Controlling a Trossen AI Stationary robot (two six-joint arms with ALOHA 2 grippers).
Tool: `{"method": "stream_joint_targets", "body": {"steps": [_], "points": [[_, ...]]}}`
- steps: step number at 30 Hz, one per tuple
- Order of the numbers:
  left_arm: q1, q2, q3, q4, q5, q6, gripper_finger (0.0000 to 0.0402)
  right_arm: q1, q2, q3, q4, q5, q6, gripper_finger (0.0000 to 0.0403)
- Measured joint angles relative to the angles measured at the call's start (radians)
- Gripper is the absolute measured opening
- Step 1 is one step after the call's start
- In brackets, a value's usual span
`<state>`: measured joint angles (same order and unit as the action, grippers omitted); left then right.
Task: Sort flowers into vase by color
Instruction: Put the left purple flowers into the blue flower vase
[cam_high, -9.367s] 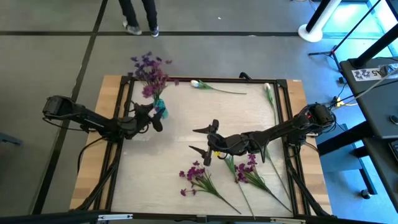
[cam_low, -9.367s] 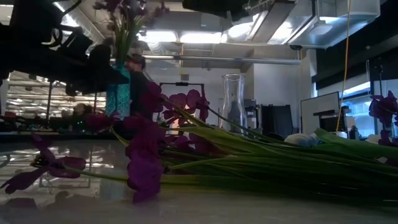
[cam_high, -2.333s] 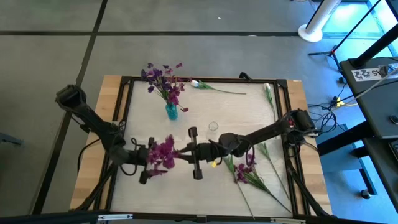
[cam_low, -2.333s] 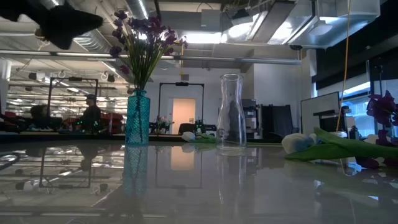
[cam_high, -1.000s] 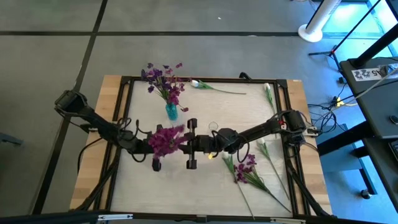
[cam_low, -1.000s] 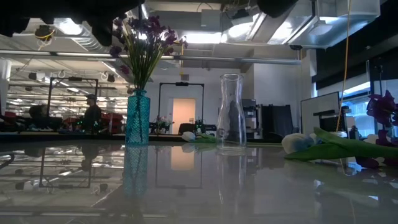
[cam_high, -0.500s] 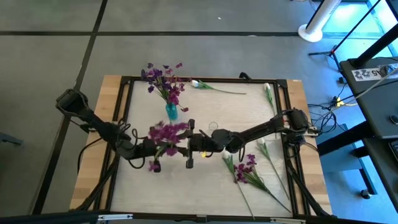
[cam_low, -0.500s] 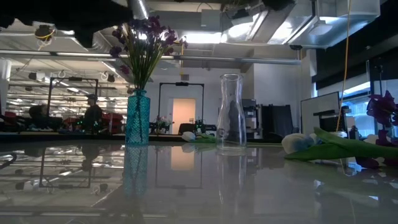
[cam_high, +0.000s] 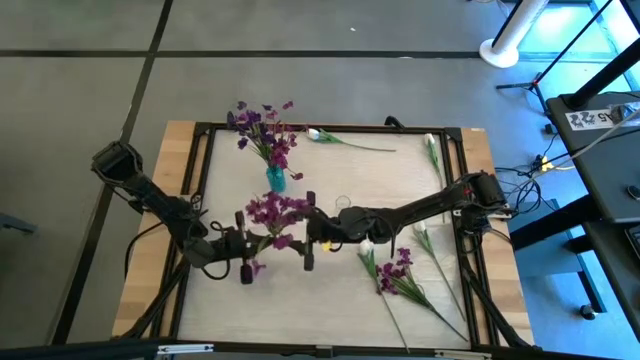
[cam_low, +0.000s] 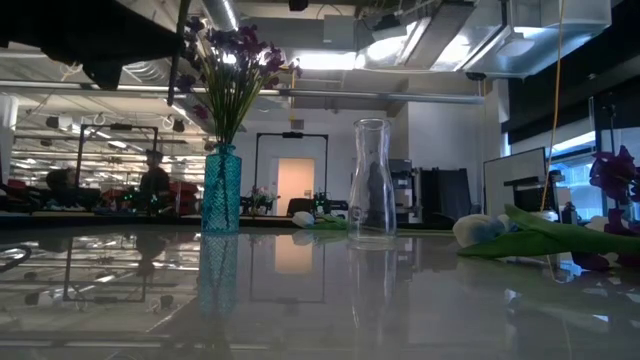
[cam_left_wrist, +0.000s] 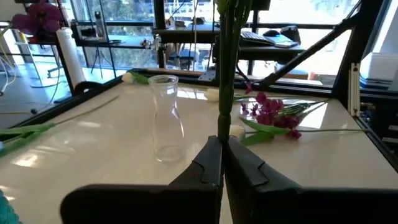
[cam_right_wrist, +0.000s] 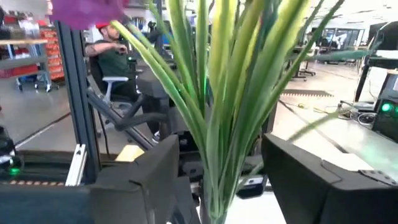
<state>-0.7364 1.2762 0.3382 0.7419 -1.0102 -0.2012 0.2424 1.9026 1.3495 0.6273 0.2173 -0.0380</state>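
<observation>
**Purple bunch carried toward blue vase, both pincers at its stem**

Since half a second ago the bunch of purple-magenta artificial blossoms with green stems (cam_high: 272, 214) has shifted slightly toward the narrow blue patterned glass vase (cam_high: 275, 179), and the left gripper (cam_high: 243, 255) has drawn a little nearer the table's front edge.

Left gripper: fingers clenched on the green stem (cam_left_wrist: 225, 68), which rises straight up from between the closed tips. Beyond them stand the clear glass carafe (cam_left_wrist: 166, 118) and, farther off, a loose purple spray lying flat (cam_left_wrist: 271, 113).

Right gripper (cam_high: 308, 228): sits just right of the same bunch. Its two dark fingers (cam_right_wrist: 140, 180) stand apart with the sheaf of stems (cam_right_wrist: 219, 118) between them; contact cannot be told.

The blue vase already holds purple flowers (cam_low: 228, 62) and stands just behind the carried bunch. Carafe (cam_high: 343, 204) holds nothing.

White tulip-like buds on thin green stems lie on the pale tabletop (cam_high: 400, 180): one along the far edge (cam_high: 345, 140), one at the far right corner (cam_high: 433, 152), two in front of the right arm (cam_high: 420, 234). A seated person (cam_right_wrist: 115, 59) shows beyond the table.
</observation>
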Motion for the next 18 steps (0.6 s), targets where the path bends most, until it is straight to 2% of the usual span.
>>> {"method": "stream_joint_targets", "body": {"steps": [5,13,18], "points": [[0.002,0.0,0.0,-0.001,0.003,0.0,0.0,0.0,0.0,0.0,-0.014,0.0,0.016,0.0167],[0.003,0.0,0.0,-0.009,0.048,0.046,0.001,0.0,0.0,0.0,-0.027,-0.016,0.015,0.0017],[-0.026,-0.024,0.0,-0.011,0.05,0.055,0.0064,0.0,-0.001,0.0,-0.024,-0.013,0.015,0.0019]]}}
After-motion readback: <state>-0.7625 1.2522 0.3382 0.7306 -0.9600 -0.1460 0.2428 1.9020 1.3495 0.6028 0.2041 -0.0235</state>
